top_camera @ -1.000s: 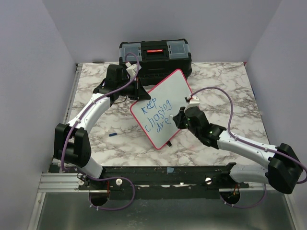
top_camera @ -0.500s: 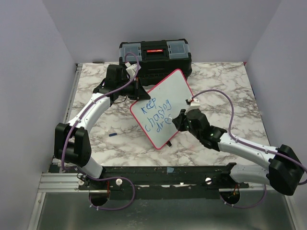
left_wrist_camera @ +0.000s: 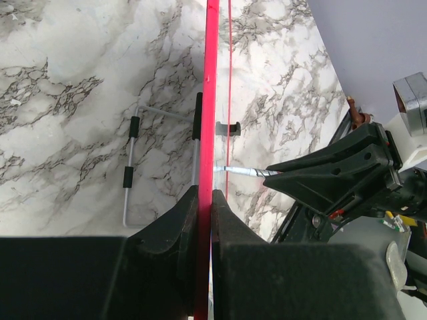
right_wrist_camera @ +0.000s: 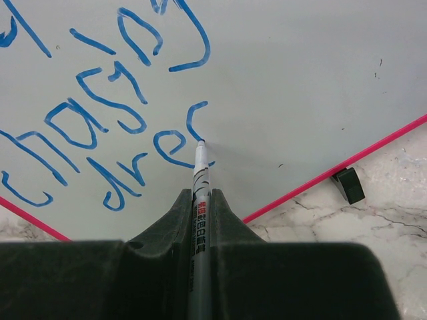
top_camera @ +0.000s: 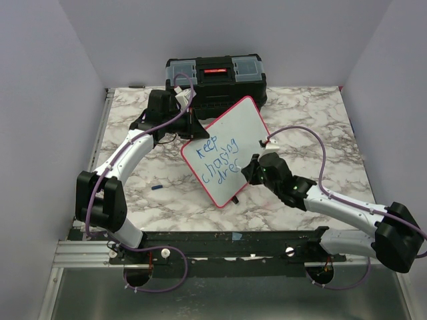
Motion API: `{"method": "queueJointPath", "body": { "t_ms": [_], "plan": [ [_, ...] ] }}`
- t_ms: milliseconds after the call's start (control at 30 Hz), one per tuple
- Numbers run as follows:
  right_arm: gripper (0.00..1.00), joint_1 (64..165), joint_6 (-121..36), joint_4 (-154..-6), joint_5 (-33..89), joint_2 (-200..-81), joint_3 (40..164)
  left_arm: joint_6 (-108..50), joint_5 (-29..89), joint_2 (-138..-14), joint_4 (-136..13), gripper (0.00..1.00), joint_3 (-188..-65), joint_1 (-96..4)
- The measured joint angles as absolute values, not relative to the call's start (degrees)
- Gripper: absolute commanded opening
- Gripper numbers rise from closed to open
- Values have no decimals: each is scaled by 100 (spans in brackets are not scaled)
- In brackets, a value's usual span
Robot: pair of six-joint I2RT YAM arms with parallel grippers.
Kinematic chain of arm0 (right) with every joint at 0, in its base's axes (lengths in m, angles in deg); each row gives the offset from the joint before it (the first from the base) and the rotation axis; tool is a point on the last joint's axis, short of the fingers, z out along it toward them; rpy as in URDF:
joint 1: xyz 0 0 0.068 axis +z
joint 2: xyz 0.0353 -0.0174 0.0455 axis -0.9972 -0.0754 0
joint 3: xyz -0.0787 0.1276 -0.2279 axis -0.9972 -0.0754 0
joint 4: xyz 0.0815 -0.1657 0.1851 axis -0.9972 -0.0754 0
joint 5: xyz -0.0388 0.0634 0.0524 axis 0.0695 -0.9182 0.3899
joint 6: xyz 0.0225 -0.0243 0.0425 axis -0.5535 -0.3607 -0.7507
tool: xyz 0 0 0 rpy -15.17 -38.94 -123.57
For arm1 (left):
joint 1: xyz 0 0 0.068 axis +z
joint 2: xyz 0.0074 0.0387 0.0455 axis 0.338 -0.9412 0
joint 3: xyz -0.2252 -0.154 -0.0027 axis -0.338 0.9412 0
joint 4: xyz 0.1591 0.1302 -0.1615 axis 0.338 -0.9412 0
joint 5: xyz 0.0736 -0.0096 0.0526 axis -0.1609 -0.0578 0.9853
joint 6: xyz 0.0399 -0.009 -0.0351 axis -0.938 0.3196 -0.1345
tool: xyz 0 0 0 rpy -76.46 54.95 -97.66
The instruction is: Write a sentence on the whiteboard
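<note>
The whiteboard (top_camera: 235,137), white with a thin red rim, stands tilted on the marble table. My left gripper (top_camera: 192,127) is shut on its upper-left edge; in the left wrist view the red rim (left_wrist_camera: 211,100) runs edge-on between the jaws of the left gripper (left_wrist_camera: 205,200). The sentence (top_camera: 217,160) in blue reads "keep chasing dre" plus one curved stroke. My right gripper (top_camera: 251,167) is shut on a grey marker (right_wrist_camera: 200,180). The marker's blue tip touches the whiteboard (right_wrist_camera: 300,80) at the foot of that stroke, just right of the sentence (right_wrist_camera: 100,127). The right gripper (right_wrist_camera: 201,200) sits low over the board's lower-right part.
A black toolbox (top_camera: 215,77) with clear lid compartments stands at the table's back edge, just behind the board. A small blue cap (top_camera: 157,188) lies on the marble left of the board. A wire stand (left_wrist_camera: 130,167) sits behind the board, and a black foot (right_wrist_camera: 349,185) sits under its lower rim.
My right gripper has shifted slightly right and down along the third line, and a new curved blue stroke has appeared after "dre". The left gripper and the board have not moved.
</note>
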State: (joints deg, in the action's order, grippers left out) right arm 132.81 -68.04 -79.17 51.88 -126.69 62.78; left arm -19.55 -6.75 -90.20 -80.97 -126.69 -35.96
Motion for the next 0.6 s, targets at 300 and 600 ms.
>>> {"method": "queueJointPath", "body": {
  "t_ms": [300,600],
  "plan": [
    [1,13285,-6797,-8103,5382,-12756,6413,-1955,-675,-9020,-8075,0,-12669,-3596],
    [1,13285,-6727,-8402,5564,-12981,6776,-1951,-660,-9024,-8038,0,-12669,-3596]
  ]
}}
